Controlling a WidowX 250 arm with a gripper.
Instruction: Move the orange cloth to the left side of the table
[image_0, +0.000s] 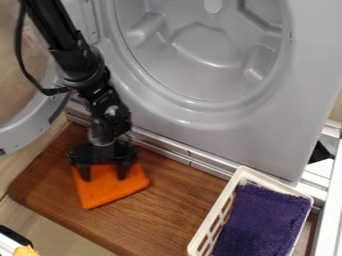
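The tool is positioned at the left part of the wooden worktop, at the lower end of the black arm, which enters from the upper left. Its two fingers are spread apart and point downward, one at each side of the upper part of the orange cloth. The cloth lies on the worktop directly below the tool; its upper portion is located between and beneath the fingers, and its lower portion extends beyond the fingertips toward the near edge of the worktop. The tool is open; whether the fingertips touch the cloth cannot be determined. A white plastic basket, containing a folded dark purple cloth, is located at the right end of the worktop, well apart from the orange cloth. A grey appliance with a large circular recess stands behind the worktop. A round door with a grey rim is located at the left, beside the arm.
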